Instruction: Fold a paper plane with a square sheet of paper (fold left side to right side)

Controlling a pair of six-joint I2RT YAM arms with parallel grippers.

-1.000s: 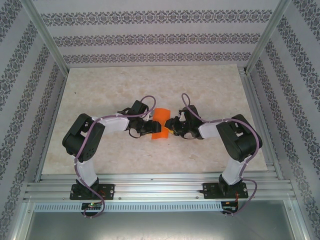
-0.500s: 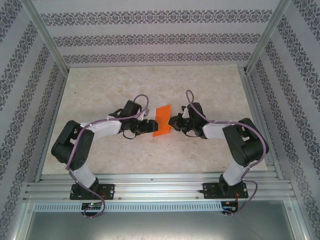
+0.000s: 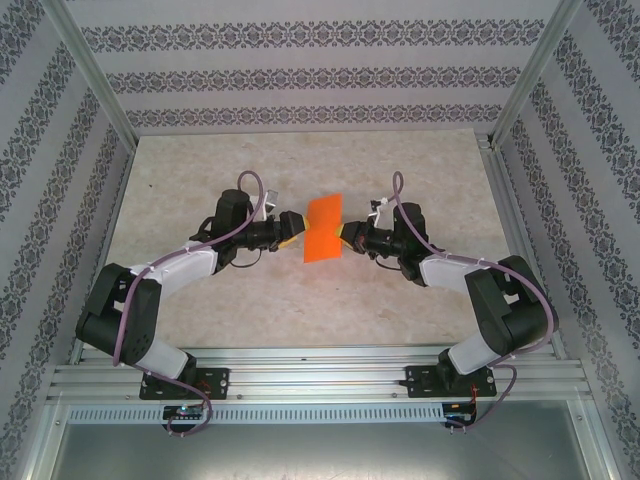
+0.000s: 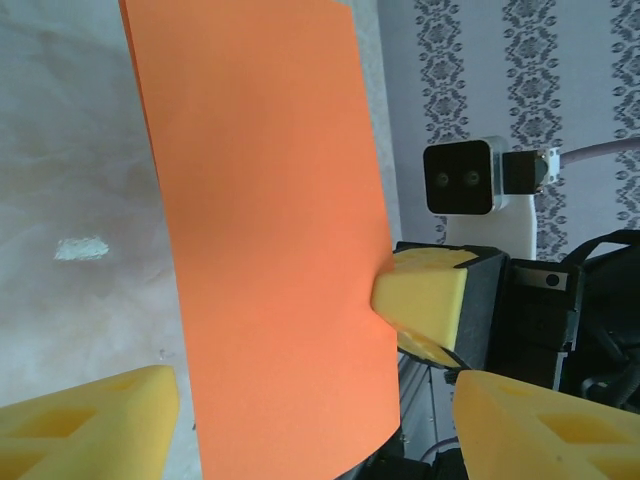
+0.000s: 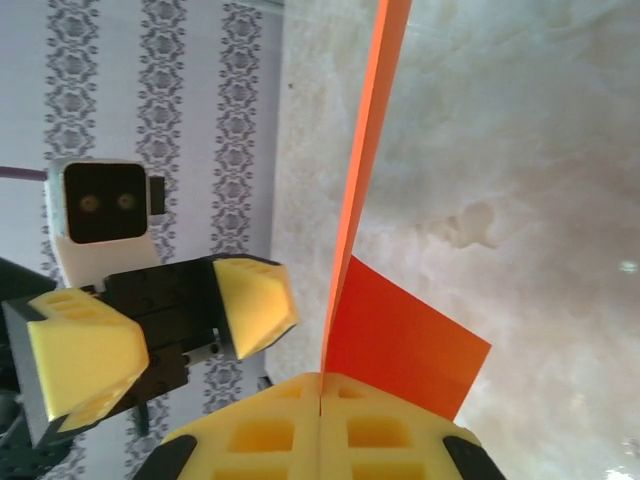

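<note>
At the bottom of the right wrist view, my right hand (image 5: 320, 388) pinches the square sheet of paper (image 5: 365, 180), holding it on edge over the tabletop (image 5: 530, 200). Further left, my left hand (image 5: 212, 335) gapes open beside it. The sheet splays into two layers low down. I judge the side-to-side fold begun but uncreased, with the later folds all ahead.

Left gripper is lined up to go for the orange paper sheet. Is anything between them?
Nothing visible stands between them. The right gripper is shut on one edge of the bright orange square sheet of paper. The open left gripper faces the sheet's flat side across a bare gap.
</note>
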